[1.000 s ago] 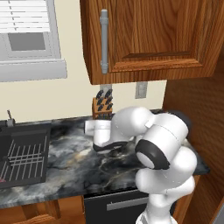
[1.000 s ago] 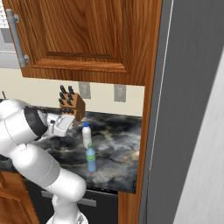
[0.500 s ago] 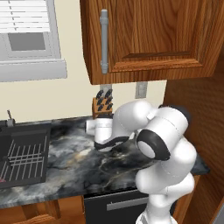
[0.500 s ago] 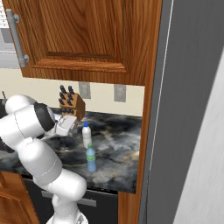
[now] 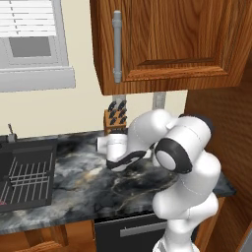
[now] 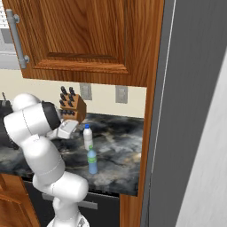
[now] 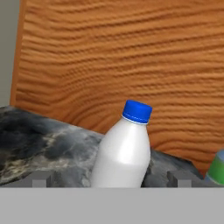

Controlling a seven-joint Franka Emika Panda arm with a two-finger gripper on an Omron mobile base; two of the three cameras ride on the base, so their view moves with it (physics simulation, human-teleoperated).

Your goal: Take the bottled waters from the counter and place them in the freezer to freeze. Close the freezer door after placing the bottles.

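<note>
- The hand (image 7: 112,183) is open, holding nothing, its fingertips either side of the white bottle (image 7: 124,148).
- That bottle stands upright on the counter (image 6: 117,150); the green-capped bottle (image 6: 92,161) stands at its 5 o'clock.
- A knife block (image 6: 71,106) stands at 10 o'clock.

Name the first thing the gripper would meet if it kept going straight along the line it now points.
Most likely the white bottle: it stands upright on the counter, centred ahead of the open gripper, with the wooden panel behind it. How far off is unclear.
</note>
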